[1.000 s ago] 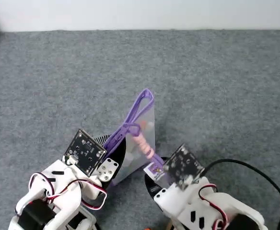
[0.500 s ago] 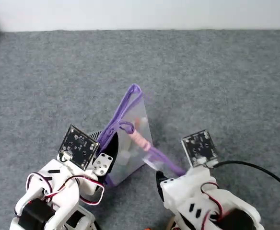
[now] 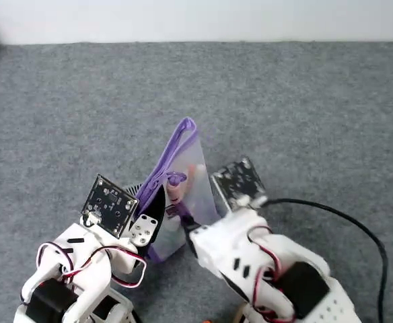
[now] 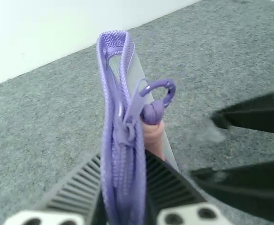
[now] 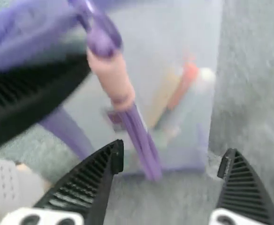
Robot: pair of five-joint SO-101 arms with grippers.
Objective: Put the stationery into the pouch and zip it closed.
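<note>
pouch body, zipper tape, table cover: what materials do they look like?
Pouch body: frosted translucent plastic film, probably soft vinyl; the stationery shows through blurred.
Zipper tape: purple woven fabric, matte; ribbed weave visible.
Table cover: grey felt or low-pile carpet, matte; speckled fuzzy texture.

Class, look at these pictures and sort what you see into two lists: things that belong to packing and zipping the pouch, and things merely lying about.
Belongs to the job: pouch, held at its zip edge by the left tool; zip pull; stationery inside the pouch; right tool, open beside the pouch.

Just there: grey carpet; black cable; white wall.
</note>
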